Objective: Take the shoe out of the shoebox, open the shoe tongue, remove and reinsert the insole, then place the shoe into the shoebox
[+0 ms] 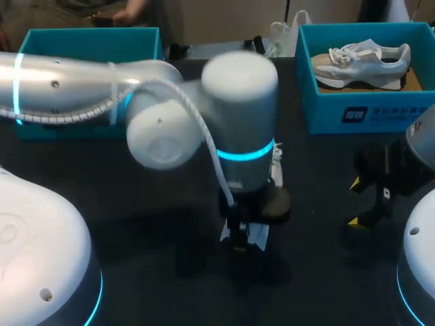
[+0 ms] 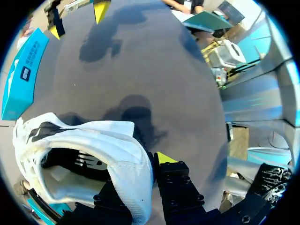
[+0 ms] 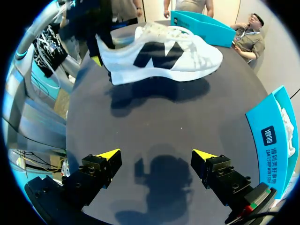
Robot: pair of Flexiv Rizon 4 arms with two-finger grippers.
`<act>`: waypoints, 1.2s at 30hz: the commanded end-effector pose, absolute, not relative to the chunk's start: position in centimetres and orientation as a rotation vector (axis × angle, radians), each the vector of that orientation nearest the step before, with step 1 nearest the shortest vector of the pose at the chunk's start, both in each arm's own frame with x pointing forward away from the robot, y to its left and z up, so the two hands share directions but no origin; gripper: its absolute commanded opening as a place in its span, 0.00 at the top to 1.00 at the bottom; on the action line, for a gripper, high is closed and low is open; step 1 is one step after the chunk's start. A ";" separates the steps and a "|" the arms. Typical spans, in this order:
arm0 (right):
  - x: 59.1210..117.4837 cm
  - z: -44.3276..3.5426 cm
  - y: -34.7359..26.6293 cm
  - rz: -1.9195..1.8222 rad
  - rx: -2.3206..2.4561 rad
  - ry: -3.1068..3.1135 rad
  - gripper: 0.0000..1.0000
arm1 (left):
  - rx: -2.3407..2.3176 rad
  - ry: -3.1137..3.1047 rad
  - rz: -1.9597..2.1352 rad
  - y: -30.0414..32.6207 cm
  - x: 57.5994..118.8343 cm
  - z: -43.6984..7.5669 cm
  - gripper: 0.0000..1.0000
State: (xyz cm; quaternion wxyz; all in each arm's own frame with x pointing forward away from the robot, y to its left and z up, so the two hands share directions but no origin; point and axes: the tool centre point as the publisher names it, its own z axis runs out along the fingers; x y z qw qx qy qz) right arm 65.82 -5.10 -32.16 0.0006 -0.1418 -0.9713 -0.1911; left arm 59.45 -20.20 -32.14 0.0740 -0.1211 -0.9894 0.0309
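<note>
A white shoe with a black side mark hangs a little above the dark table, casting a shadow below it. My left gripper is shut on its heel collar; one yellow fingertip shows outside the heel, the other is hidden inside the shoe. In the head view my left arm covers most of the shoe, and its gripper sits mid-table. My right gripper stands open over bare table, well short of the shoe; it shows at the right in the head view. A teal shoebox stands back right.
The back-right shoebox holds a second white and grey shoe. Another teal box stands at the back left behind my left arm. The dark table lies bare between the two grippers.
</note>
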 end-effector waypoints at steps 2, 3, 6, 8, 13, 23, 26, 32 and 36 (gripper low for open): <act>65.7 -32.1 -5.1 -0.597 -0.448 -3.053 0.00 | -0.337 -2.941 0.121 -16.2 61.9 -26.5 1.00; 65.7 -32.1 -5.1 -0.597 -0.448 -3.053 0.00 | -0.313 -2.947 0.107 -15.8 62.3 -25.9 1.00; 65.7 -32.1 -5.1 -0.597 -0.448 -3.053 0.00 | -0.280 -2.945 0.108 -14.5 63.3 -24.3 1.00; 65.7 -32.1 -5.1 -0.597 -0.448 -3.053 0.00 | -0.247 -2.950 0.099 -13.6 63.9 -23.3 1.00; 65.7 -32.1 -5.1 -0.597 -0.448 -3.053 0.00 | -0.223 -2.942 0.069 -12.4 65.4 -20.4 1.00; 65.7 -32.1 -5.1 -0.597 -0.448 -3.053 0.00 | -0.232 -2.935 0.102 -12.2 65.7 -19.6 1.00; 65.7 -32.1 -5.1 -0.597 -0.448 -3.053 0.00 | -0.232 -2.935 0.102 -12.2 65.7 -19.6 1.00; 65.7 -32.1 -5.1 -0.597 -0.448 -3.053 0.00 | -0.232 -2.935 0.102 -12.2 65.7 -19.6 1.00; 65.7 -32.1 -5.1 -0.597 -0.448 -3.053 0.00 | -0.210 -2.987 0.133 -11.0 67.4 -17.6 1.00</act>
